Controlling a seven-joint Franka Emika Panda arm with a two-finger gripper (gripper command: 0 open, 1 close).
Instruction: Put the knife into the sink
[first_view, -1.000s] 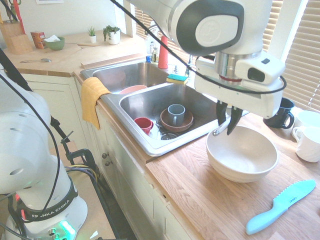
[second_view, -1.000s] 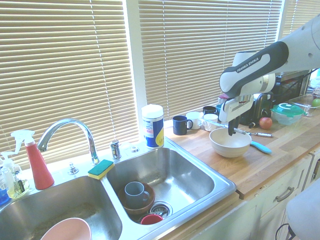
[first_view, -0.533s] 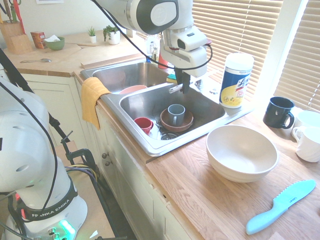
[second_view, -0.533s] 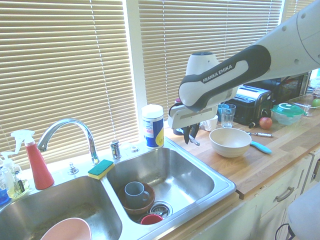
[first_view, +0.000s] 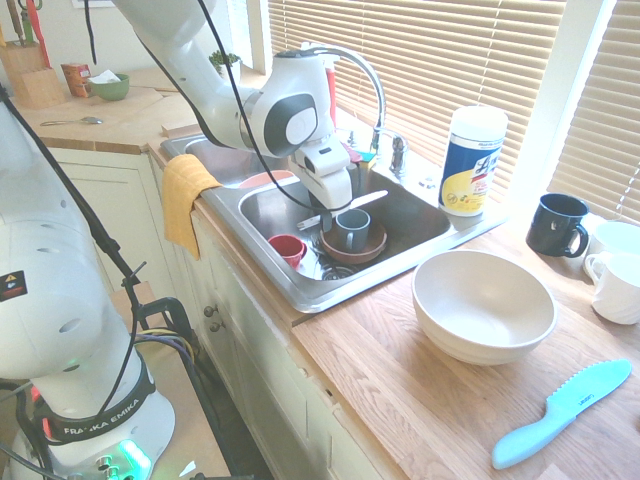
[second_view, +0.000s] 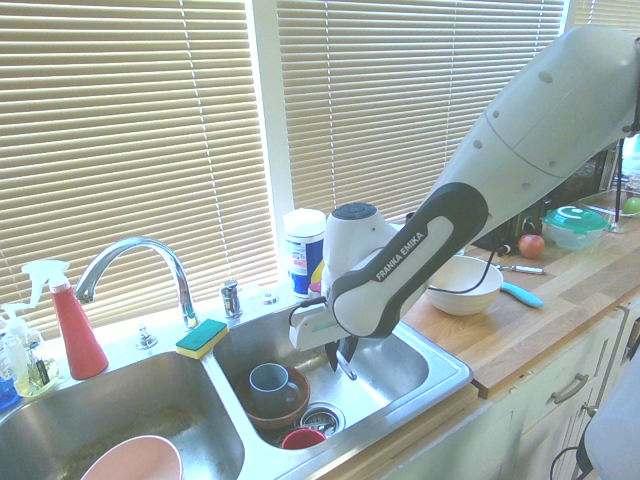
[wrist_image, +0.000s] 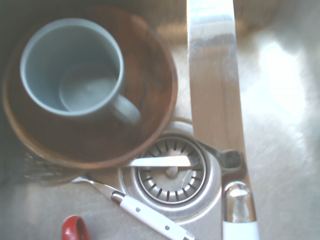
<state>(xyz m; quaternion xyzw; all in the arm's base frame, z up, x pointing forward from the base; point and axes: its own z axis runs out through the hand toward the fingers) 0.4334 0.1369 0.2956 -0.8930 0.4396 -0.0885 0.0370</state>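
The fingers (first_view: 331, 212) are clamped on the handle end of the knife (first_view: 343, 207), which looks light, stiff and slippery, above the sink (first_view: 415, 240).

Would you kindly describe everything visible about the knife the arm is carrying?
The knife is slim, with a pale, shiny metal blade and a white handle end that shows in the wrist view. The shut end effector grips it, and the blade sticks out roughly level over the right basin of the sink, beside the grey mug in the brown bowl. It touches no dish and has not been released.
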